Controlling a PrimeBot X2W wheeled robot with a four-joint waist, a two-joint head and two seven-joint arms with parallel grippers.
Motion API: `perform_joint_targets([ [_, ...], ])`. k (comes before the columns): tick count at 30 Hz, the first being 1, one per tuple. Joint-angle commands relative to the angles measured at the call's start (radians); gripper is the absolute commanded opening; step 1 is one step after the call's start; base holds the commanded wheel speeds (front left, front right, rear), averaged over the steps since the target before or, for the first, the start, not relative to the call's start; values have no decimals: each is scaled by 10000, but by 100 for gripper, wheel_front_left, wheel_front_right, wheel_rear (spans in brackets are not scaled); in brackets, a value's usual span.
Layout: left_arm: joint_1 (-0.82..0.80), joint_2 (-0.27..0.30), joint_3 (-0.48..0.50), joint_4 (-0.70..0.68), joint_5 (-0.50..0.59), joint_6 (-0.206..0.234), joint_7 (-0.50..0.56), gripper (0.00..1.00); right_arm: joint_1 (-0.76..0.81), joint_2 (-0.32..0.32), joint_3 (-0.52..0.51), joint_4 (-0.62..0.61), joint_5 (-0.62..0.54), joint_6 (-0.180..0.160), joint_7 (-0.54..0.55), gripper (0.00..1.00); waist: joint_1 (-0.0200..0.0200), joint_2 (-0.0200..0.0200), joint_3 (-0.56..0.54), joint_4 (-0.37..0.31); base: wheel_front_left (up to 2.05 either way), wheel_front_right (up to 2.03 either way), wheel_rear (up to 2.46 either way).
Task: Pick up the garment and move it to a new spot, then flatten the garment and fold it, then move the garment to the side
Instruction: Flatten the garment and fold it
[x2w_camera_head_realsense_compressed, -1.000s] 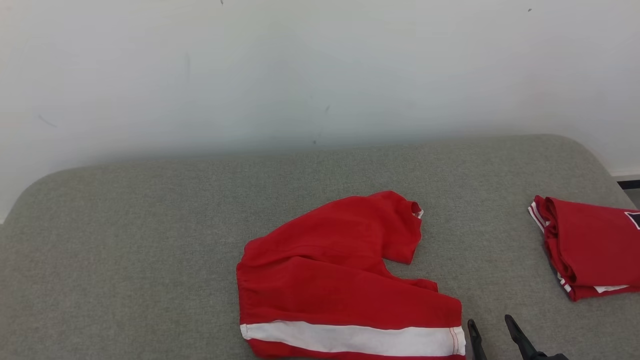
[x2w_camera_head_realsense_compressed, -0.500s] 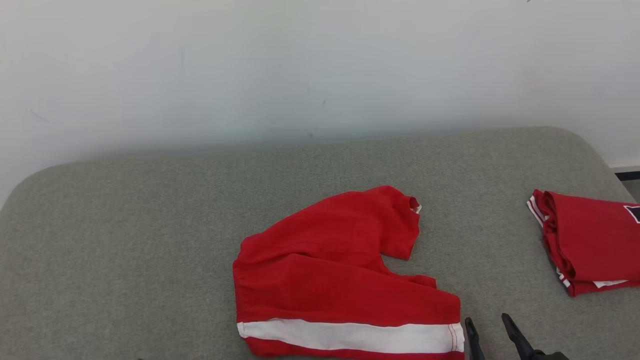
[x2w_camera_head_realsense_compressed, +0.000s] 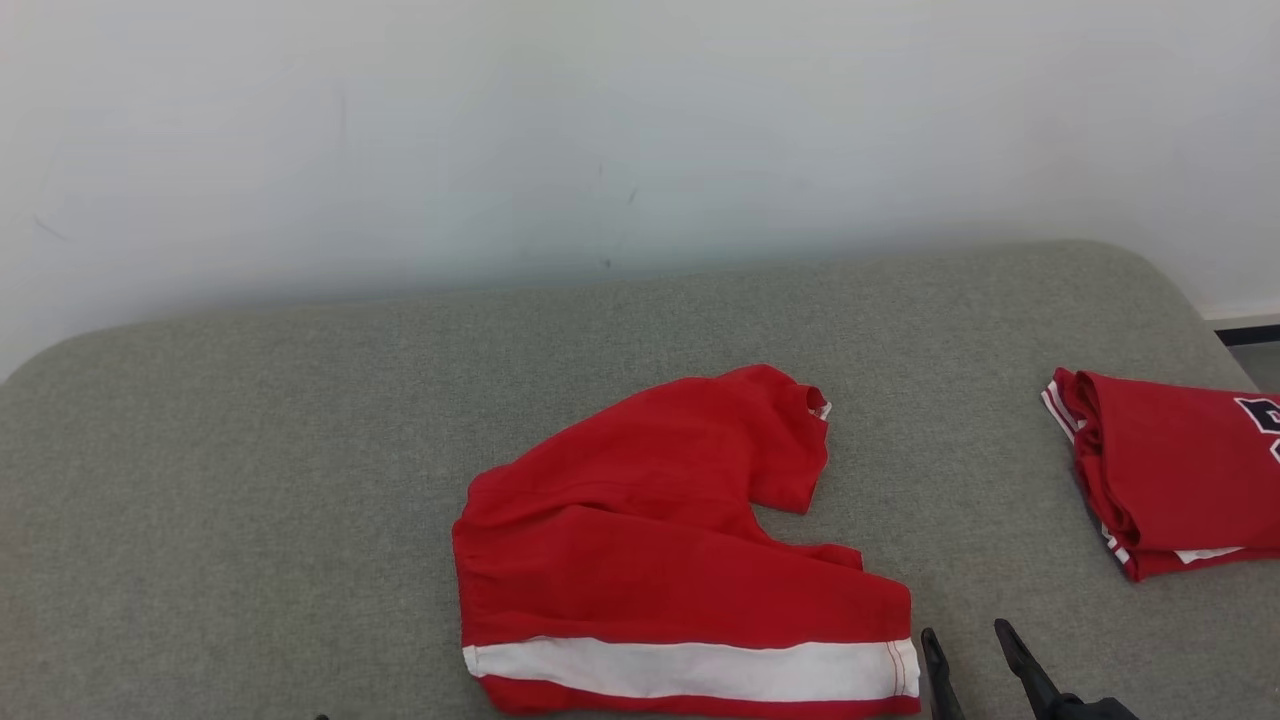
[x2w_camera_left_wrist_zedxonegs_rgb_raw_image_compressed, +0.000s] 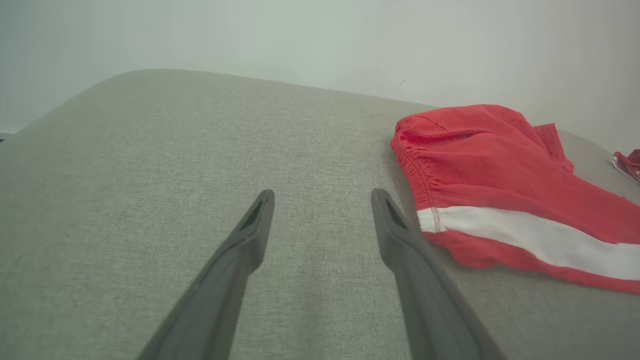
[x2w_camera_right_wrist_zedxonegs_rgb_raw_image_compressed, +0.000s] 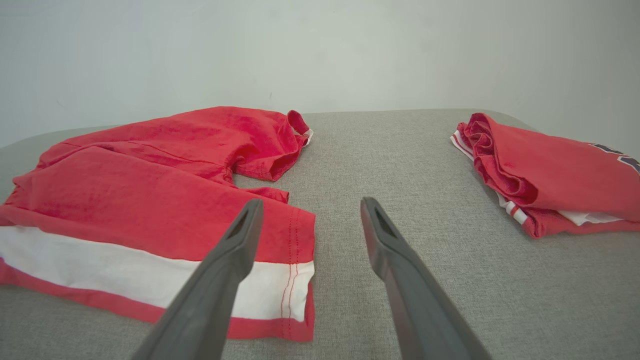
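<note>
The garment (x2w_camera_head_realsense_compressed: 650, 560), seemingly a pair of red shorts, lies rumpled and loosely doubled over on the grey padded surface (x2w_camera_head_realsense_compressed: 250, 450), close to its near edge and about midway along it. A white stripe (x2w_camera_head_realsense_compressed: 690, 668) runs along its near side. The gathered waistband (x2w_camera_left_wrist_zedxonegs_rgb_raw_image_compressed: 419, 170) faces the left edge, and one leg (x2w_camera_head_realsense_compressed: 760, 440) bends toward the far edge.

Dark grey tapered fingers (x2w_camera_left_wrist_zedxonegs_rgb_raw_image_compressed: 235, 265), rounded tips

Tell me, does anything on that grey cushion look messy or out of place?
The red garment with the white stripe lies rumpled in the middle of the grey cushion, one part bent sideways, unlike the folded red garment at the right edge. Nothing looks torn or spilled.
</note>
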Motion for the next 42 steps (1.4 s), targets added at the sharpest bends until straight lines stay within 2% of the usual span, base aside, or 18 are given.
perform_joint_targets([
  [1,-54,303,-612,197,-509,20,-29,100,-64,-4,35,-10,84,-32,-41,100,0,0,17,-50,0,0,0],
  [4,-615,879,-1799,649,-1200,18,-29,100,-126,-2,135,-16,62,-32,-40,100,0,0,96,-154,0,0,0],
  [8,-1338,1163,-2913,1349,-1648,18,-29,100,-165,-4,216,-11,13,-32,-37,100,0,0,182,-299,0,0,0],
  [14,-2801,977,-4441,2786,-2178,20,-29,100,-192,-4,328,7,-51,-32,-27,100,0,0,357,-669,0,0,0],
  [17,-3274,681,-4460,3426,-1979,57,-29,100,-175,-5,377,3,-50,-32,-27,100,0,0,422,-827,0,0,0],
  [21,-3614,419,-4415,3968,-1763,532,-5,100,-132,-4,396,4,-28,-32,-25,100,0,0,479,-995,0,0,0],
  [25,-3628,486,-4369,4031,-1705,960,181,100,-91,-4,351,-26,-40,-32,-26,100,0,0,516,-1092,0,0,0],
  [32,-2916,897,-4289,3206,-1856,1239,527,100,-9,-4,279,-78,-34,-32,-26,100,0,0,510,-1106,0,0,0],
  [34,-2591,1112,-4200,2724,-1929,1492,748,100,-17,-4,298,-91,-7,-32,-25,100,0,0,517,-1089,0,0,0],
  [42,-2368,1197,-4255,1550,-1909,2094,1422,100,-130,-4,377,-100,-47,-32,5,100,0,0,604,-1162,0,0,0],
])
